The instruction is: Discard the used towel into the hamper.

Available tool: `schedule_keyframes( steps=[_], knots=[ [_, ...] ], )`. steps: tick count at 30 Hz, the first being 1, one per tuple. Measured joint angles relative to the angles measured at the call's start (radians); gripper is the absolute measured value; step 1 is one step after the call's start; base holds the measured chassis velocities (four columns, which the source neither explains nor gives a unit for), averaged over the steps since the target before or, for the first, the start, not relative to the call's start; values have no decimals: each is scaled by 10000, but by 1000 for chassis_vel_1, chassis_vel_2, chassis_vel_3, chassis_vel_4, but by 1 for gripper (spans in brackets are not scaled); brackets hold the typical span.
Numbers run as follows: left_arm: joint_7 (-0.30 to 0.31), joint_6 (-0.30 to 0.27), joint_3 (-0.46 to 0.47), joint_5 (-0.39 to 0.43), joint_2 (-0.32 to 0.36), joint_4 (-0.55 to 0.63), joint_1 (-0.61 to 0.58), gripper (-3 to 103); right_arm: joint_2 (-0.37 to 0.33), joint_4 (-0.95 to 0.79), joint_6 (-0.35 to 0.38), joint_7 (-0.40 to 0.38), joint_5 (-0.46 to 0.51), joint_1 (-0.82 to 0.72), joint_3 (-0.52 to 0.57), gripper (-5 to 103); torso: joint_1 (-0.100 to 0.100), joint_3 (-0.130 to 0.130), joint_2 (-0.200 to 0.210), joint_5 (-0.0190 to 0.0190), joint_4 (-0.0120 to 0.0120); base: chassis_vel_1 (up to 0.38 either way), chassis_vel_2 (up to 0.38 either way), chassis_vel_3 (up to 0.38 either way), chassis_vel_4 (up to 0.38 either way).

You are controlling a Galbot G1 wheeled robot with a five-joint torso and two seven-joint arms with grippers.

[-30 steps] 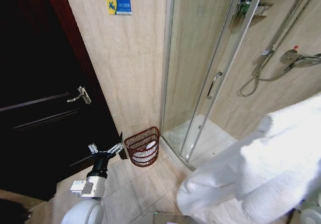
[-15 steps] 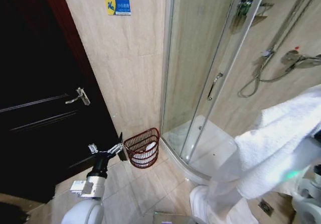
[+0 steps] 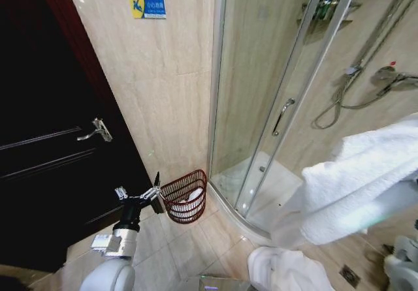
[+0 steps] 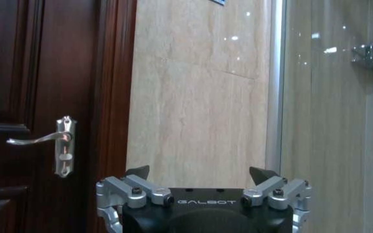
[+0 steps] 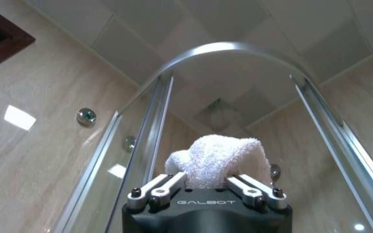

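- Centrally, low in the head frame, the hamper (image 3: 185,196) stands on the tiled floor (image 3: 196,252), in the corner between the beige wall (image 3: 163,108) and the curved base of the shower enclosure (image 3: 261,108); white cloth lies inside it.
- Open floor lies in front of the hamper toward the bottom edge; the dark door (image 3: 46,160) with its lever handle (image 3: 95,131) bounds the left of the frame.
- Left gripper (image 3: 138,194): held out low at lower left, just beside the hamper's left rim, fingers spread wide and empty; in the left wrist view (image 4: 201,175) it faces the wall beside the door frame.
- Right gripper (image 5: 206,187): raised, pointing up toward the ceiling and the shower's curved top rail, its fingers clamped on a fold of the white towel (image 5: 215,162).
- Towel in the head frame (image 3: 366,186): hangs across the right edge, above the floor, well apart from the hamper; more white cloth lies heaped on the floor at the bottom (image 3: 290,271).
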State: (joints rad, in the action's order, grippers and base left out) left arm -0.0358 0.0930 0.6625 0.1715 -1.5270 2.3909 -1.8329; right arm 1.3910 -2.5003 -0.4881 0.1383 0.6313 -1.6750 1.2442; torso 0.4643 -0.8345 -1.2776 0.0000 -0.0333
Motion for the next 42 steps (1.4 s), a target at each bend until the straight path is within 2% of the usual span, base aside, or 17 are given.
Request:
schedule_keyframes(
  steps=[10, 11, 13, 14, 15, 16, 24, 25, 26, 29, 33, 42],
  knots=[
    [0, 0, 0, 0, 0, 0, 0, 100, -36, 3, -75, 149, 19, -13, -1, 8, 4, -1, 1, 5, 0, 130, -121, -124, 128],
    [0, 0, 0, 0, 0, 0, 0, 100, -49, 2, -85, 194, 35, -12, 0, 8, 5, -1, 1, -13, -1, 203, -203, -234, 216],
    [0, 0, 0, 0, 0, 0, 0, 100, -49, 2, -85, 194, 35, -12, 0, 8, 5, -1, 1, -13, -1, 203, -203, -234, 216],
    [0, 0, 0, 0, 0, 0, 0, 100, -49, 3, -99, 220, 47, -5, 0, 8, 3, 0, 0, 4, -1, 235, -221, -234, 223],
    [0, 0, 0, 0, 0, 0, 0, 100, -16, 5, -191, 294, 50, 9, -67, 8, 5, -2, 1, -15, 2, 270, -305, -293, 263],
    [0, 0, 0, 0, 0, 0, 0, 100, -1, 5, -244, 317, 45, 32, -86, 8, 2, 0, 0, 7, 0, 270, -305, -287, 289],
    [0, 1, 0, 0, 0, 0, -4, 100, -75, 2, -257, 332, 33, 104, -96, 8, -8, 5, -9, -4, 2, 206, -205, -221, 226],
    [0, 1, 0, 0, 0, 0, -3, 100, -100, 1, -257, 334, 32, 127, -95, 8, -7, 4, -8, -8, 3, 78, 4, -67, 97],
    [0, 1, 0, 0, 0, 0, -2, 100, -110, 2, -256, 338, 32, 145, -97, 8, -6, 3, -7, 9, 2, 0, 0, 0, 0],
    [0, 1, 0, 0, 0, 0, 3, 100, -110, 2, -258, 367, 31, 159, -109, 8, 7, -3, 1, -2, 0, -12, 24, 33, -6],
    [0, 1, 0, 0, 0, 0, 4, 100, -125, 4, -273, 378, 31, 196, -109, 8, 14, -5, 4, 3, -6, -18, 91, 131, -9],
    [0, 1, 0, 0, 0, 0, 0, 100, -175, 3, -175, 303, -34, 246, -53, 8, 0, 0, 1, 3, 1, 71, 69, 59, 64]
  ],
)
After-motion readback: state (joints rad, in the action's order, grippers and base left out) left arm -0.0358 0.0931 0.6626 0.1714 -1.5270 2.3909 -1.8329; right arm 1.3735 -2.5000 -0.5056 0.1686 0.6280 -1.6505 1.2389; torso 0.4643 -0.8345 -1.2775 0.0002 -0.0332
